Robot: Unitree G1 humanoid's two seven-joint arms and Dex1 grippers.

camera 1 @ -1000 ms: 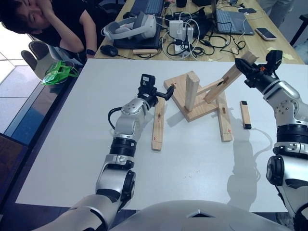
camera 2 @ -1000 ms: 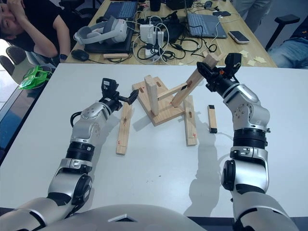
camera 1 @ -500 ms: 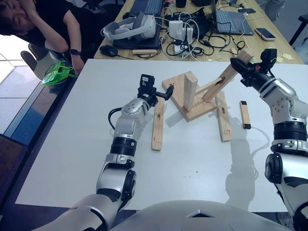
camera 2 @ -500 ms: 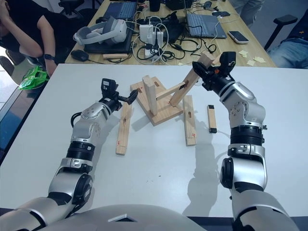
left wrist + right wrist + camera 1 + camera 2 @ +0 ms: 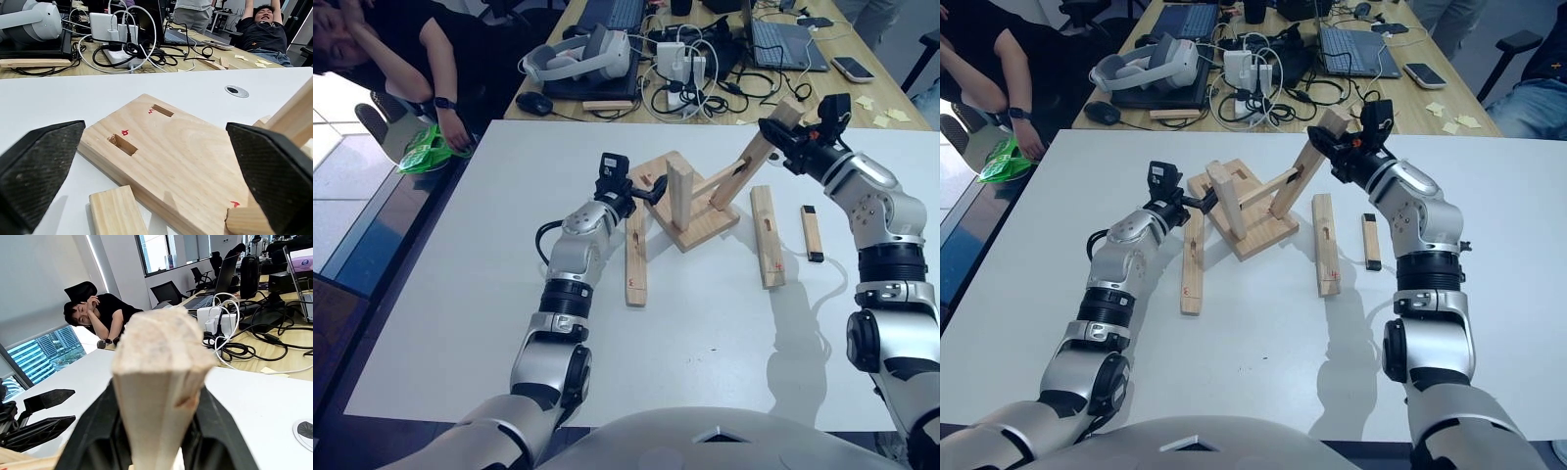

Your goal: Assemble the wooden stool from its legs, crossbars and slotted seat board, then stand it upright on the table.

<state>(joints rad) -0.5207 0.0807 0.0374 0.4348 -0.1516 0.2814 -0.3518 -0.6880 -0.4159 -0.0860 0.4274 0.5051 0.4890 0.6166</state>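
Observation:
The slotted seat board (image 5: 705, 221) lies flat mid-table with one leg (image 5: 679, 193) standing upright in it. A crossbar (image 5: 709, 184) joins that leg to a second, tilted leg (image 5: 752, 163). My right gripper (image 5: 782, 136) is shut on the tilted leg's top end (image 5: 159, 377). My left gripper (image 5: 649, 188) is open at the board's left corner, and the board (image 5: 176, 152) lies below its pads (image 5: 39, 166). Two loose legs (image 5: 635, 257) (image 5: 767, 237) lie flat on either side, and a short crossbar (image 5: 812, 233) lies to the right.
A wooden desk behind the white table (image 5: 489, 323) holds a headset (image 5: 578, 51), laptops, a tangle of cables (image 5: 690, 73) and a small wood piece (image 5: 608, 104). A green object (image 5: 429, 149) sits off the table's left edge.
My right gripper has swung left with the tilted leg, sliding and turning the seat board and upright leg toward my left gripper. The left arm has stayed put.

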